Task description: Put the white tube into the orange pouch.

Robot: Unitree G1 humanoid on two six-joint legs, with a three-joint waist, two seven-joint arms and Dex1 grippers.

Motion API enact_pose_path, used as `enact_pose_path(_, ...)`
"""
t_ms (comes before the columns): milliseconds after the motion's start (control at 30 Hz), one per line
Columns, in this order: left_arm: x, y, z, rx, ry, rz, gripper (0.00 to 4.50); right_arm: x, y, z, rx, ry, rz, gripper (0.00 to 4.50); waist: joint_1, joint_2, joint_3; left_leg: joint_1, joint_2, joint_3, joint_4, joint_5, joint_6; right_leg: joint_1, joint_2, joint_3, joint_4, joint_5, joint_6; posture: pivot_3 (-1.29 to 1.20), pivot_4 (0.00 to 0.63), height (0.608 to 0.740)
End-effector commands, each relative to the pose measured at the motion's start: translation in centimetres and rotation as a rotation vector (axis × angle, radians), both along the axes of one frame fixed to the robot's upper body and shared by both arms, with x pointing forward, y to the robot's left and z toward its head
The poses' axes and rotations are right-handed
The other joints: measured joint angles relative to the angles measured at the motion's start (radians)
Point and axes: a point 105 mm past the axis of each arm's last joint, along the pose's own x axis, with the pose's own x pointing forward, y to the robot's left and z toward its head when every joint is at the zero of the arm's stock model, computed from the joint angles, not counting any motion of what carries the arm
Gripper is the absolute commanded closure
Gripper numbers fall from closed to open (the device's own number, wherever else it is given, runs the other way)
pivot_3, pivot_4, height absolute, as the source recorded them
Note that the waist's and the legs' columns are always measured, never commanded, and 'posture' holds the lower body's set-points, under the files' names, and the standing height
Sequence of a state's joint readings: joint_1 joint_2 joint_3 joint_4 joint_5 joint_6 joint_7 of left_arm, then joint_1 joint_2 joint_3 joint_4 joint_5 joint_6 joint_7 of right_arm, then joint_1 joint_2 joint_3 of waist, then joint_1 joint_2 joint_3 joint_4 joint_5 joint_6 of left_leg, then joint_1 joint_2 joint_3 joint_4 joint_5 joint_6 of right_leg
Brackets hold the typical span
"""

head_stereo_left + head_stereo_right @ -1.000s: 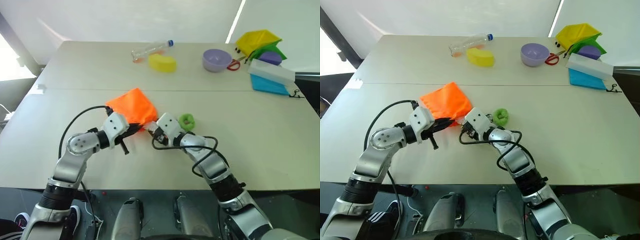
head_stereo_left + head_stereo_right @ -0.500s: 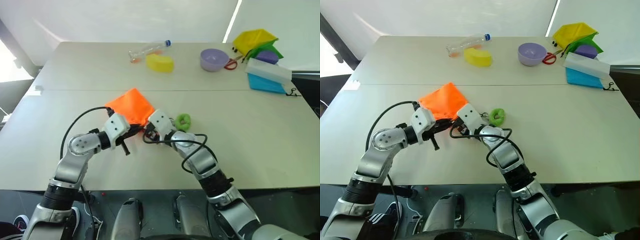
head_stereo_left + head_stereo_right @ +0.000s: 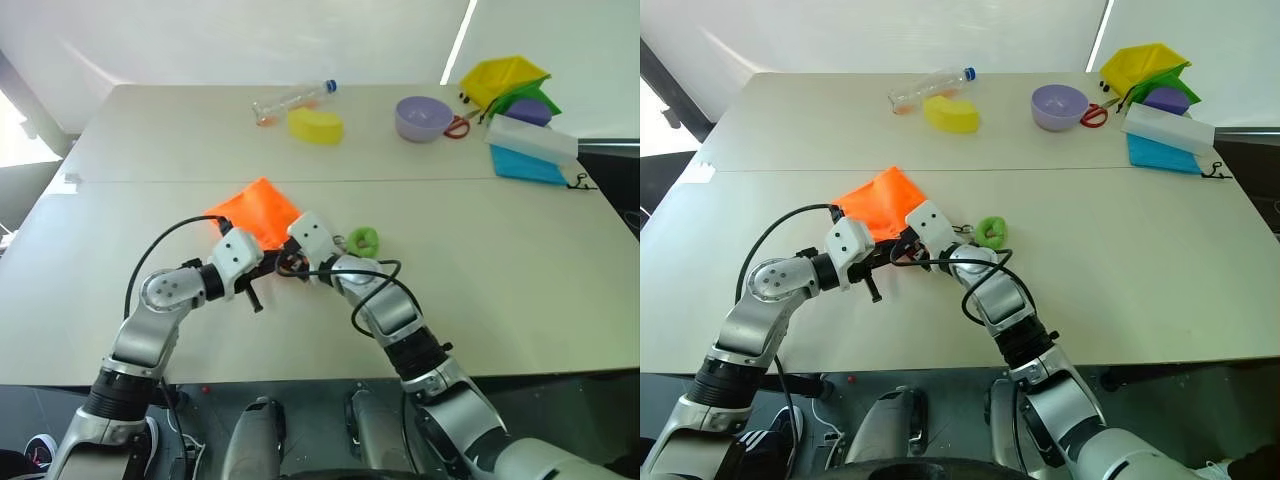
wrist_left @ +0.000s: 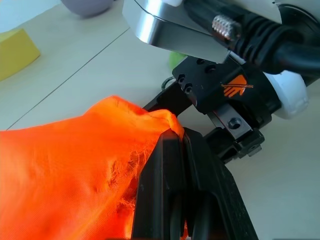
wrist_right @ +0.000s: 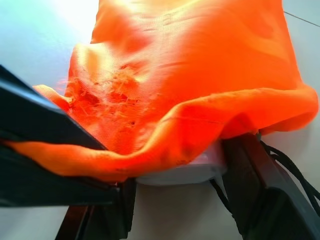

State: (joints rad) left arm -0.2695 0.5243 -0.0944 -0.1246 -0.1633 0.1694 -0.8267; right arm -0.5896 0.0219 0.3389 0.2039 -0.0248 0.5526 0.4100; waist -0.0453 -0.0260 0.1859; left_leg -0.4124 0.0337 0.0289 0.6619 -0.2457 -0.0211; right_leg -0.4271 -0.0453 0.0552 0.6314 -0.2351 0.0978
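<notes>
- The left end effector (image 4: 182,150) is clamped on the rim of the bright orange fabric pouch (image 3: 255,212), which lies on the pale bench (image 3: 480,260).
- The right end effector (image 5: 175,200) grips the slim white tube (image 5: 182,170) at the pouch mouth; its tip is under the rim.
- A green ring (image 3: 362,240) lies just beside the right end effector.

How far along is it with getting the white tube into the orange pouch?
Done: left claw is shut on the rim of the orange pouch, holding the mouth up. In hand: right claw grips the white tube, whose end sits under the raised rim. Left: push it fully inside and let go.
</notes>
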Motion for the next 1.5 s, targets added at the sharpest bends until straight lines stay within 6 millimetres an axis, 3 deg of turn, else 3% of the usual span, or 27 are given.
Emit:
enact_pose_path(33, -0.2, -0.2, 0.7, -0.009, -0.028, -0.012, 4.5, -0.8, 1.3, 1.4, 0.056, -0.023, 0.085, 2.39, 0.0, 0.0, 0.0, 0.0, 0.0, 0.0, 0.0, 0.0, 0.0, 0.0, 0.0, 0.0, 0.0, 0.0, 0.0, 0.0, 0.15, 0.74)
enact_pose_path(67, -0.2, -0.2, 0.6, -0.007, -0.028, -0.01, 4.5, -1.0, 1.4, 1.5, 0.077, -0.017, 0.102, 2.39, -0.001, 0.0, 0.0, 0.0, 0.0, 0.0, 0.0, 0.0, 0.0, 0.0, 0.0, 0.0, 0.0, 0.0, 0.0, 0.0, 0.15, 0.74)
enact_pose_path(233, -0.3, 0.0, 0.5, -0.004, -0.022, -0.007, 4.5, -0.9, 0.9, 2.2, 0.103, -0.033, 0.105, 0.25, 0.0, 0.0, 0.0, 0.0, 0.0, 0.0, 0.0, 0.0, 0.0, 0.0, 0.0, 0.0, 0.0, 0.0, 0.0, 0.0, 0.15, 0.74)
enact_pose_path(267, -0.3, 0.0, 0.5, -0.005, -0.021, -0.006, 4.5, -0.9, 0.8, 2.3, 0.115, -0.03, 0.106, 0.08, 0.0, 0.0, 0.0, 0.0, 0.0, 0.0, 0.0, 0.0, 0.0, 0.0, 0.0, 0.0, 0.0, 0.0, 0.0, 0.0, 0.15, 0.74)
enact_pose_path(533, -0.5, 0.6, 0.3, 0.008, -0.014, -0.001, 4.5, -3.0, -1.8, 3.2, 0.116, -0.038, 0.189, 0.08, 0.001, 0.0, 0.0, 0.0, 0.0, 0.0, -0.001, 0.0, 0.0, 0.0, -0.001, 0.0, -0.001, 0.0, 0.0, 0.0, 0.15, 0.74)
enact_pose_path(767, -1.0, 1.0, -0.1, 0.019, 0.004, -0.011, 4.5, -3.7, -7.2, 4.1, 0.072, -0.067, 0.167, 0.08, 0.002, 0.0, 0.0, 0.0, 0.0, -0.001, -0.001, 0.0, 0.0, 0.0, -0.001, 0.0, -0.001, 0.0, 0.0, 0.0, 0.15, 0.74)
enact_pose_path(833, -1.1, 1.1, -0.3, 0.018, 0.012, -0.013, 4.5, -3.4, -8.5, 4.7, 0.069, -0.08, 0.138, 0.08, 0.001, 0.0, 0.0, 0.0, 0.0, -0.001, -0.001, 0.0, 0.0, 0.0, -0.001, 0.0, -0.001, 0.0, 0.0, 0.0, 0.15, 0.74)
enact_pose_path(933, -1.0, 1.1, -0.2, 0.017, 0.017, -0.018, 4.5, -1.4, -11.2, 5.6, 0.002, -0.155, 0.03, 0.08, 0.001, 0.0, 0.0, 0.0, 0.0, -0.001, -0.001, 0.0, 0.0, -0.001, -0.001, 0.0, -0.001, 0.0, 0.0, 0.0, 0.15, 0.74)
enact_pose_path(1000, -1.0, 1.0, -0.1, 0.02, 0.015, -0.024, 4.5, -0.8, -12.5, 4.3, -0.077, -0.136, -0.007, 0.08, 0.001, 0.0, 0.0, 0.0, 0.0, -0.001, -0.001, 0.0, 0.0, -0.001, -0.001, 0.0, -0.001, 0.0, 0.0, 0.0, 0.15, 0.74)
enact_pose_path(1133, -0.8, 0.9, 0.2, 0.02, 0.01, -0.03, 4.5, -1.0, -13.5, 2.7, -0.129, -0.074, -0.001, 0.08, 0.003, 0.0, 0.0, 0.0, 0.0, 0.0, -0.003, 0.0, 0.0, -0.001, -0.001, 0.0, -0.003, 0.0, -0.001, 0.0, 0.15, 0.74)
enact_pose_path(1367, -0.9, 0.8, 0.3, 0.023, 0.01, -0.033, 4.5, -0.7, -13.1, 1.7, -0.131, -0.06, -0.017, 0.08, 0.002, 0.0, 0.0, -0.001, 0.0, 0.001, -0.004, 0.0, 0.0, -0.001, -0.001, 0.0, -0.003, 0.0, 0.0, 0.0, 0.15, 0.74)
enact_pose_path(1433, -0.9, 0.8, 0.4, 0.024, 0.009, -0.034, 4.5, -0.4, -13.0, 1.4, -0.147, -0.071, -0.028, 0.6, 0.002, 0.0, 0.0, -0.001, 0.0, 0.001, -0.004, 0.0, 0.0, -0.001, 0.0, 0.0, -0.003, 0.0, 0.0, 0.0, 0.15, 0.74)
enact_pose_path(1500, -0.9, 0.7, 0.4, 0.026, 0.01, -0.034, 4.5, -0.1, -13.0, 1.0, -0.152, -0.075, -0.048, 1.43, 0.001, 0.0, 0.0, 0.0, 0.0, 0.001, -0.004, 0.0, 0.0, -0.001, 0.0, 0.0, -0.003, 0.0, 0.0, 0.0, 0.15, 0.74)
